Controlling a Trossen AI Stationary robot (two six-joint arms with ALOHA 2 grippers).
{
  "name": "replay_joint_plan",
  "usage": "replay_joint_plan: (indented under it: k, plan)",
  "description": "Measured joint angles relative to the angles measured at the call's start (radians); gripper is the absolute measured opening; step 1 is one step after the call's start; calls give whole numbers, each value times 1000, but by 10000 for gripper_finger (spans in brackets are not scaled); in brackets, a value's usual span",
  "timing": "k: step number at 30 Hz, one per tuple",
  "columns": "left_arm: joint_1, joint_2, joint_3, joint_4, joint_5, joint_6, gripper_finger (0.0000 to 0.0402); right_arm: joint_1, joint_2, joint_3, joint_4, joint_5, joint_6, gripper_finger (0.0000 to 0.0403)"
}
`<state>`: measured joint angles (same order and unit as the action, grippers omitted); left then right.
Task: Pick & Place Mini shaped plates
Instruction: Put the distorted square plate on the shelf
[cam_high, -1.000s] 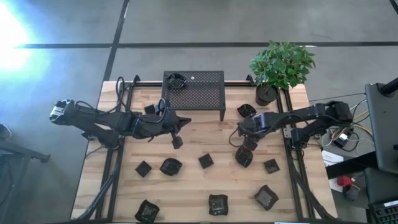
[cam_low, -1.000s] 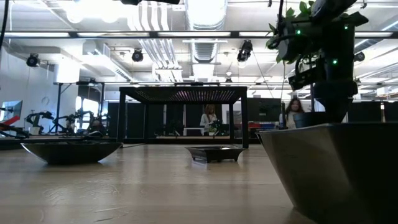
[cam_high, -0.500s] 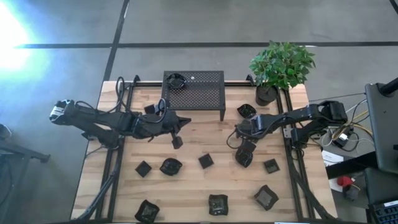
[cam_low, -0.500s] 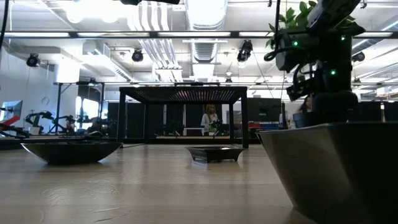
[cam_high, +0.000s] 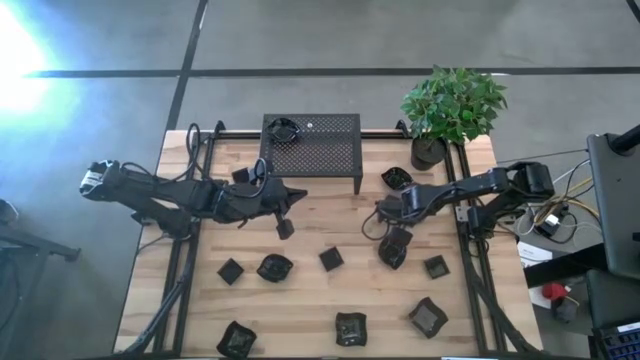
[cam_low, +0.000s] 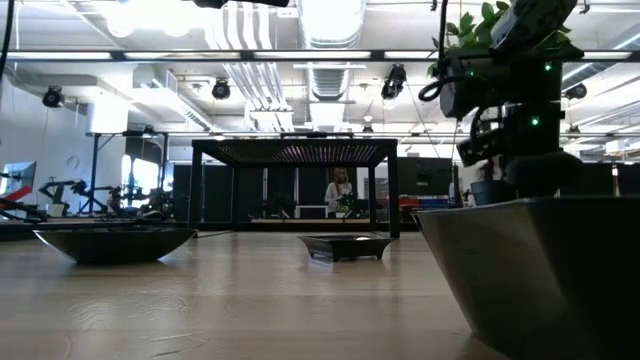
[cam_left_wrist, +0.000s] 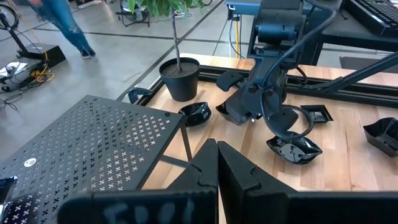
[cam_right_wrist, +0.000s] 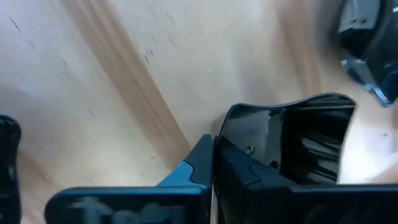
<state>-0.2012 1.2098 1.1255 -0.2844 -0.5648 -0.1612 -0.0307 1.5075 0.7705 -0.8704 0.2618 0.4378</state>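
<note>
Mini plate (cam_right_wrist: 292, 146) rim in lowered R tool (cam_right_wrist: 214, 168)

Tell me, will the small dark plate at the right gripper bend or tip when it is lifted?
The plate looks rigid, with raised glossy walls, so it probably will not bend. The right gripper pinches only one rim edge, so it may tilt or slip.

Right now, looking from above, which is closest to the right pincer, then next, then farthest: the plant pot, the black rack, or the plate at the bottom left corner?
From the right pincer:
1. Plant pot, at the table's back right.
2. Black rack, at the back middle.
3. Bottom-left plate, at the front left, farthest.
</note>
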Motion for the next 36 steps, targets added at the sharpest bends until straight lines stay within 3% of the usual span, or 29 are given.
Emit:
replay_joint_plan:
  k: [14,19,36]
  plan:
    - [0,0,0,0,-1,0,0,74,-121,188,-180,22,-38,8]
    - [0,0,0,0,-1,1,0,90,-95,310,-241,81,-98,8]
    - [0,0,-1,-1,0,6,0,13,54,716,-251,89,-467,8]
